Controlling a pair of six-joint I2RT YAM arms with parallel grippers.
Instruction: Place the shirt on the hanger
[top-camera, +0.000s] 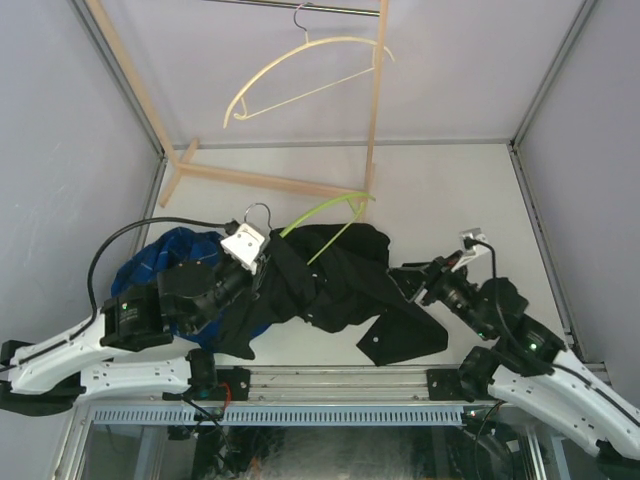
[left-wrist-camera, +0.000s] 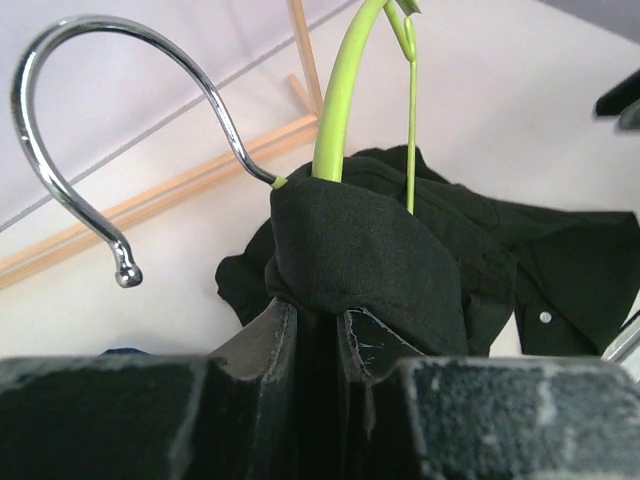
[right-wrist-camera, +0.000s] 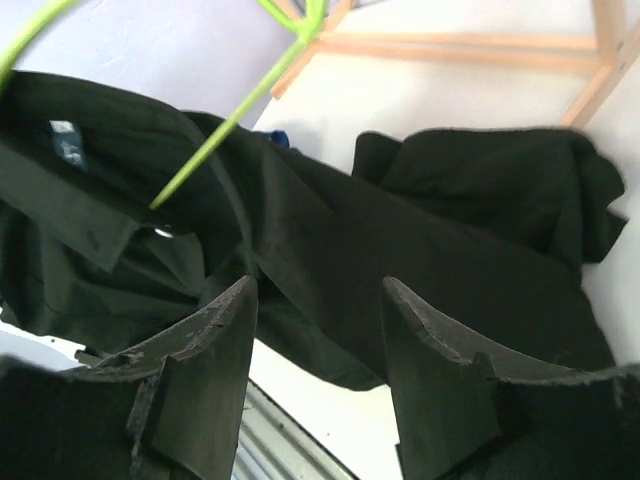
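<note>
Left wrist: left hand seemingly pinching shirt over hanger.

Two robot arms, left arm and right arm, two grippers, left gripper and right gripper, two hangers, one lime-green hanger and one cream hanger, two shirts, one black shirt and one blue shirt, one wooden rack, one table.

Your left fingers pinch the shirt; your right fingers stand apart, holding nothing.
</note>
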